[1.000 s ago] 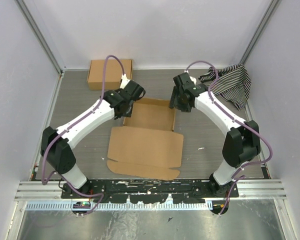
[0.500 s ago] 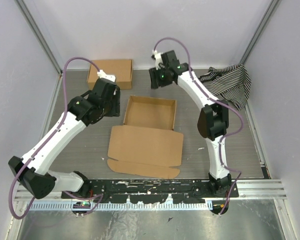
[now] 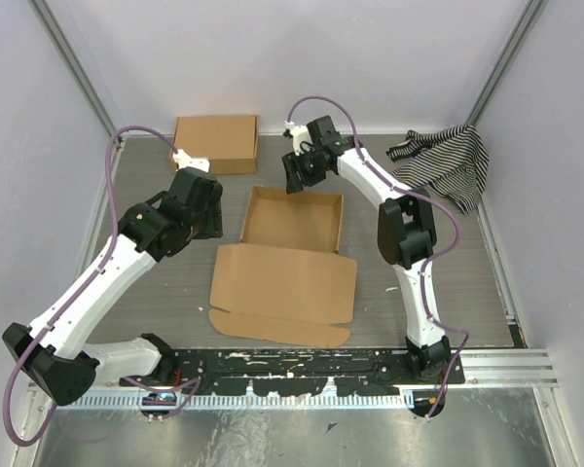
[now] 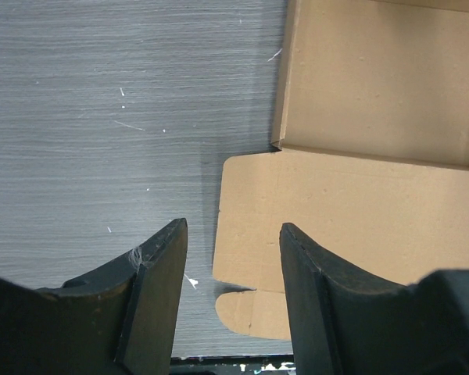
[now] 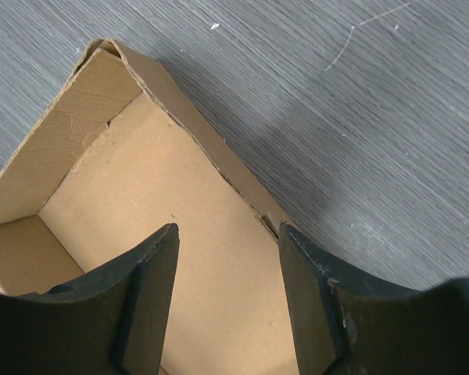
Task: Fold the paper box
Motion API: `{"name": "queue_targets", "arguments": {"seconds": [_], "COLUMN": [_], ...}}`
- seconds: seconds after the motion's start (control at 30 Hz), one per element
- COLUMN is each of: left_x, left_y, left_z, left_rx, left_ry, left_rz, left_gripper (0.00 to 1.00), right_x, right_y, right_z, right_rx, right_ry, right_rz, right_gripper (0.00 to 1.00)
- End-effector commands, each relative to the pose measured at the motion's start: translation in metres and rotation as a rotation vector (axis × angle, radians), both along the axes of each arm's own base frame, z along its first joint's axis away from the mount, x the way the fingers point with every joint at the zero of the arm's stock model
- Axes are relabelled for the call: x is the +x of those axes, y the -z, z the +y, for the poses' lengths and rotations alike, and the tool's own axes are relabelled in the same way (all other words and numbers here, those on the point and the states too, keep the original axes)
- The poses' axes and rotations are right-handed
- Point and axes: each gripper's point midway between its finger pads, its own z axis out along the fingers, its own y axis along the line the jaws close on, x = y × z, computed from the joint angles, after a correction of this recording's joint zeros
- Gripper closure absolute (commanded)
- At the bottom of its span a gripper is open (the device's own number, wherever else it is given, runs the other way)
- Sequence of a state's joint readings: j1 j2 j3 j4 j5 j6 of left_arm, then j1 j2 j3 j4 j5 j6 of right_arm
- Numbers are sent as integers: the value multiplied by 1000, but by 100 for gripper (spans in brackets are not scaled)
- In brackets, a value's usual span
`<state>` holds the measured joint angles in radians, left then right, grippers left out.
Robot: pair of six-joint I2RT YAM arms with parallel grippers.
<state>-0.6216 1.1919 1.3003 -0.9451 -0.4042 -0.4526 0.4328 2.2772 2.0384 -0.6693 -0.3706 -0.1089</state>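
**A:** Where does your paper box (image 3: 284, 255) sit?

**B:** Mid-frame in the top view. The tray walls are standing and the lid panel lies flat toward the bottom edge, so I'd say the closing fold isn't done yet.

**A:** And your grippers?

**B:** Your right gripper (image 5: 228, 232) hangs over the tray's upper wall near its middle, fingers spread wide with nothing in them, likely lined up to steady that wall. Your left gripper (image 4: 233, 230) is just as wide and empty above the lid's left edge, probably placed to lift it.
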Motion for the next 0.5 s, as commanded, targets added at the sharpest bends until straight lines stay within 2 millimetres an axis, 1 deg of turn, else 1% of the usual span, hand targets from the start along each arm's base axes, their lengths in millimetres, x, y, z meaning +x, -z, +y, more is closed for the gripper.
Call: {"name": "queue_targets", "arguments": {"seconds": [0.0, 0.13, 0.23, 0.3, 0.37, 0.4, 0.43, 0.47], "left_x": [0, -2, -3, -5, -6, -6, -6, -6], "left_y": [4, 6, 7, 7, 9, 10, 12, 12], "left_z": [5, 6, 8, 8, 7, 6, 5, 3], "left_rx": [9, 19, 21, 20, 17, 15, 10, 4], "left_ry": [-31, -30, -30, -27, -19, -17, -9, -4], "left_rz": [7, 19, 21, 23, 26, 29, 33, 32], "left_gripper": [43, 43, 43, 43, 43, 43, 43, 43], "right_x": [9, 6, 7, 15, 20, 18, 12, 8], "right_y": [-10, 6, 21, 30, 37, 41, 49, 49], "right_z": [21, 27, 25, 13, -7, -16, -29, -36], "right_rx": [45, 5, -55, -120, -203, -238, -290, -307], "right_ry": [-52, -56, -25, 68, 168, 197, 236, 262], "right_rz": [-56, -52, -54, -59, -59, -51, -38, -31], "right_gripper": [41, 41, 43, 48, 55, 58, 62, 66]}}
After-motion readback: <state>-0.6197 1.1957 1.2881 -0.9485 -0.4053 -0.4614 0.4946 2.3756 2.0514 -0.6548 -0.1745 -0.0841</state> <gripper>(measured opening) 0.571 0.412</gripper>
